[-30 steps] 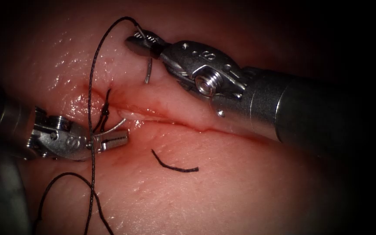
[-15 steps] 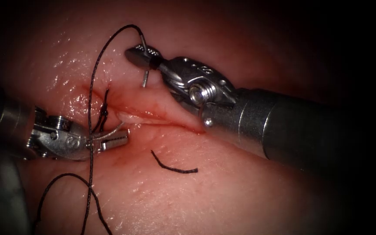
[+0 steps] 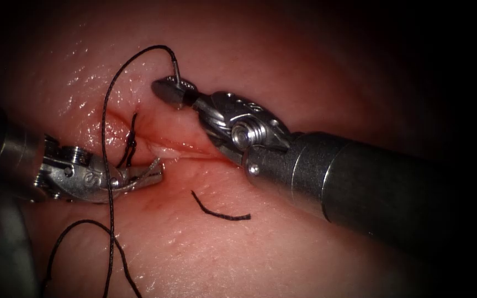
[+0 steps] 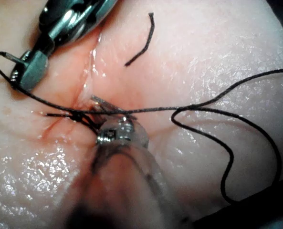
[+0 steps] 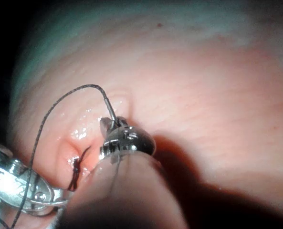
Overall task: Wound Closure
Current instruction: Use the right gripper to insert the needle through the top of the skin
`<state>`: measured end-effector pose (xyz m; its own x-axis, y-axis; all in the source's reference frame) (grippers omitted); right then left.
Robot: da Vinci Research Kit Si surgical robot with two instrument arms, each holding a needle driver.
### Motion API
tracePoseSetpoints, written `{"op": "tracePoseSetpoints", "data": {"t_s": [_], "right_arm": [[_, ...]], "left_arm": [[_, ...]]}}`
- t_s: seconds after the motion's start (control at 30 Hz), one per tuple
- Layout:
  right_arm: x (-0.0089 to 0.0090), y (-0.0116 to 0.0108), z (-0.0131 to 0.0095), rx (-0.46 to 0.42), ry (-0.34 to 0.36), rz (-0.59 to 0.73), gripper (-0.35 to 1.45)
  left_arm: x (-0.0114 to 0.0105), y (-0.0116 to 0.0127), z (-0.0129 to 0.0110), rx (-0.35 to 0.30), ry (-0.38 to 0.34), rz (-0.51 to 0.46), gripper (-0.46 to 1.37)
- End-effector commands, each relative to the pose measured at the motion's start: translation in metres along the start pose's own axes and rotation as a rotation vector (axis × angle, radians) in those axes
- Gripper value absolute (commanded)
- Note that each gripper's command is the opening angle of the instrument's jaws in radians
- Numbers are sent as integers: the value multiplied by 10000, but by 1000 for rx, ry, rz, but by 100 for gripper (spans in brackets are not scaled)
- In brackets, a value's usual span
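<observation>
Our right claw (image 3: 167, 92) grips the needle (image 3: 176, 73) near its thread end, its body sunk in the tissue (image 3: 282, 243) above the cut (image 3: 189, 148); our left claw (image 3: 149, 175), parted, waits by the emerging tip, so we should keep rotation on the curve.

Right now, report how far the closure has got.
Done: one knotted stitch at the left end of the cut. In hand: right tool grips the needle near its tail, body buried in tissue; tip surfaces by the left tool, grip unclear. Left: the cut gapes rightward.
</observation>
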<state>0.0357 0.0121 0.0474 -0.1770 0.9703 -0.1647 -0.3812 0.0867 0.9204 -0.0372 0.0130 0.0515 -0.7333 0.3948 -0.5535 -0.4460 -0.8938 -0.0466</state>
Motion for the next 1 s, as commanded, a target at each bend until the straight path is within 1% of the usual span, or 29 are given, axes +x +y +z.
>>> {"op": "tracePoseSetpoints", "data": {"t_s": [0.03,0.2,0.23,0.27,0.3,0.33,0.37,0.4,0.43,0.57,0.6,0.67,0.7,0.77,0.83,0.9,1.0], "right_arm": [[-2,0,1,4,-3,-4,-35],[-3,1,3,8,-4,-30,-35],[0,2,3,15,2,-117,-35],[1,2,3,17,5,-122,-35],[4,4,3,29,21,-151,-14],[8,6,3,41,38,-185,42],[10,6,3,46,45,-195,64],[13,7,2,51,52,-212,79],[15,7,2,56,58,-234,87],[25,8,-2,62,60,-329,110],[30,8,-5,64,58,-350,115],[33,9,-7,65,56,-372,115],[39,11,-12,72,51,-422,115],[45,14,-17,73,49,-437,114],[56,21,-26,44,57,-499,114],[67,27,-33,15,62,-531,117],[79,35,-43,4,60,-581,121]], "left_arm": [[0,0,-1,-9,0,0,-35],[0,1,-2,-9,0,0,-35],[0,1,-3,-10,0,1,-35],[-1,1,-3,-10,0,1,-35],[-1,1,-4,-10,0,1,-35],[-1,1,-5,-10,0,2,-35],[-2,2,-5,-10,0,2,-35],[-2,2,-6,-10,0,8,-35],[-2,2,-7,-10,1,8,-35],[-2,4,-11,-7,1,9,-35],[-1,5,-12,-11,6,9,-35],[-1,5,-13,-12,6,9,-35],[-1,5,-13,-12,6,15,-35],[-1,5,-14,-12,6,15,-35],[-1,5,-14,-12,6,21,-33],[-1,5,-14,-9,8,27,-31],[-1,5,-14,-10,10,44,-29]]}}
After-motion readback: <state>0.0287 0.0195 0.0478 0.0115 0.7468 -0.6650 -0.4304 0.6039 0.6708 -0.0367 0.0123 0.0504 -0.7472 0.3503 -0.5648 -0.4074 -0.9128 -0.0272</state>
